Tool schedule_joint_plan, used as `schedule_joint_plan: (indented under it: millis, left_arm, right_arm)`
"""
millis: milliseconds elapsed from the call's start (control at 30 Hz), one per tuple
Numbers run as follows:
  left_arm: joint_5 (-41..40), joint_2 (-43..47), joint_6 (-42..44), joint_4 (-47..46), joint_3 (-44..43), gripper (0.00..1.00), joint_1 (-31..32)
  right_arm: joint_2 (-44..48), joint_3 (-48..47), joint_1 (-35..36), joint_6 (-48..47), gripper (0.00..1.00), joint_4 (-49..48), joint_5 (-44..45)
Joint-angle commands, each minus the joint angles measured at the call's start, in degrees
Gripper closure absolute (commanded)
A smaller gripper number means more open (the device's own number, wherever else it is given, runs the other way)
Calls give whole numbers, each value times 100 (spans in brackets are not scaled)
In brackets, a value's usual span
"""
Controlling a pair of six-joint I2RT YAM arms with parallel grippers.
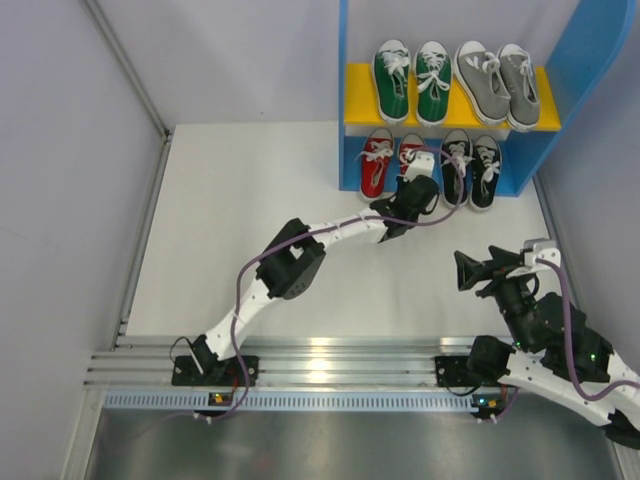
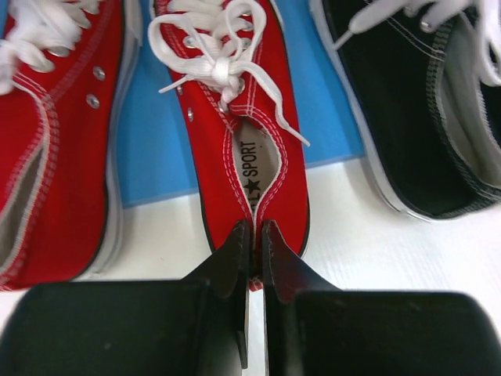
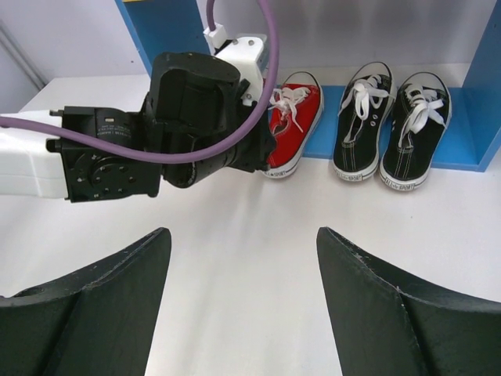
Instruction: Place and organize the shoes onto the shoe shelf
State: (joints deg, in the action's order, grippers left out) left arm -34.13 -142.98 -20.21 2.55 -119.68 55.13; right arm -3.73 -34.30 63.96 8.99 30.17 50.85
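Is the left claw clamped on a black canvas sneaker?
No, the left claw pinches the heel of a red canvas sneaker with white laces.

setting: robotics lab test cell | enclosure: plain pale wall panels point(image 1: 60, 150) close in a white surface point(image 1: 250, 200) | rig: left arm point(image 1: 290, 265) and right arm point(image 1: 545, 345) bolted to an aluminium rail point(image 1: 340, 362) | wiring: exposed purple cable point(image 3: 272, 47) along the arms
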Motion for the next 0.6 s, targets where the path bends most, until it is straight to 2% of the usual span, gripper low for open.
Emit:
schedule_joint_plan:
  millis: [0,267,300,367,400,433,467,567]
  left_arm:
    - [-480,525,271,-702,154,100,-301]
    - [-279,622,132,-650,366,100,-398]
    - [-244,648,105,-659,445,95,-398]
    - [-121,709,26,-659,550,77,-381]
    - [-94,806,17,-659,620,53,-372]
    - [-76,876,8,-659,752,42,-354]
    - [-120,938,25,-659,831,23,-311]
    - [-173,1271,26,-694,1235,10,-179]
  right_arm:
    - [56,-226,11,-82,25,59,-5]
    - [3,-226,11,-91,25,41,13]
    - [4,-235,11,-82,25,59,4]
    - [-5,-235,11,-56,25,68,-5]
    - [-5,-235,11,-64,25,68,4]
    - [-14,-235,11,-56,25,68,4]
    - [-14,-243,11,-56,25,76,-5]
    - [-14,-235,11,-21,25,68,21]
